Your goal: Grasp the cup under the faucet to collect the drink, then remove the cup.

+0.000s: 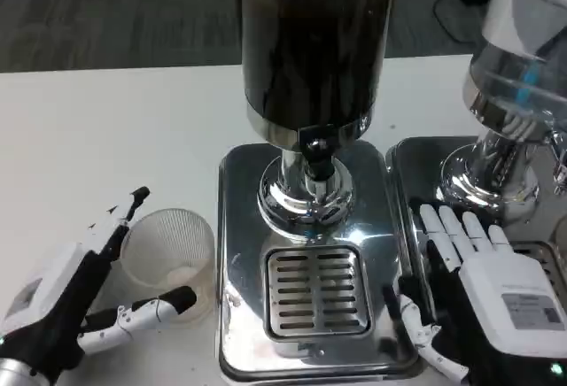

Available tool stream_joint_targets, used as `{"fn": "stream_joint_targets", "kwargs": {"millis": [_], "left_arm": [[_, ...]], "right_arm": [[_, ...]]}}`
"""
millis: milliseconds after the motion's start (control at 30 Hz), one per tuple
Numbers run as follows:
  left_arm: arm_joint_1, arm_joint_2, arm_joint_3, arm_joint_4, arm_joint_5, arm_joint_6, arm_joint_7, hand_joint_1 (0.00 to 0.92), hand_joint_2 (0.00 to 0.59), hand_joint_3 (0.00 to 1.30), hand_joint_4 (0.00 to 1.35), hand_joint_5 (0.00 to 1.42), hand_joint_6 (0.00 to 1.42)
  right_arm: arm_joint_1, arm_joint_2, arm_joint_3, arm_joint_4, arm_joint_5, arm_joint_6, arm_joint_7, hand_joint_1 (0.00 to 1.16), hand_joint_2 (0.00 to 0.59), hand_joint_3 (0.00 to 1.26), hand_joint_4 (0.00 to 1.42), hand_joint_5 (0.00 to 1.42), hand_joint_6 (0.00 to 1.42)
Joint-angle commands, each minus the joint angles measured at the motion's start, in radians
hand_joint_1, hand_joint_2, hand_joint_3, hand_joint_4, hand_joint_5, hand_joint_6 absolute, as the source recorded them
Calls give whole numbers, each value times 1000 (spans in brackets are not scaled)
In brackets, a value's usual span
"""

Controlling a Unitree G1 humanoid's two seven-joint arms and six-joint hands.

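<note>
The cup stands on the table, left of the drink dispenser and not yet under its faucet. The left robot hand brackets it with spread fingers; whether they press it I cannot tell. The right robot hand rests open and flat, near right. Judged step: grasping. Next comes closing firmly, then carrying the cup right onto the drip grate.

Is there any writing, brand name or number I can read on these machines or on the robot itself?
Nothing here can be read.
Sticker on the back of the right robot hand: lines of print, too small and blurred to read.
Dispenser, its drip tray and the cup: no writing visible.
Left robot hand: no writing visible.
</note>
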Motion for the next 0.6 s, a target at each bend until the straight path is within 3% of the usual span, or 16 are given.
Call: {"fn": "stream_joint_targets", "kwargs": {"millis": [33,200,600], "left_arm": [[8,-4,-10,0,38,-20,53,202,35,0,0,0,0],[10,-13,-2,25,38,-38,107,282,60,0,0,0,0],[1,-38,-16,107,33,-87,148,282,62,0,0,0,0]], "right_arm": [[17,-3,0,-18,0,14,0,312,557,4,0,0,0],[20,3,1,-23,0,24,1,313,557,9,0,0,0],[8,0,3,-23,-2,31,10,309,549,19,0,0,0]]}}
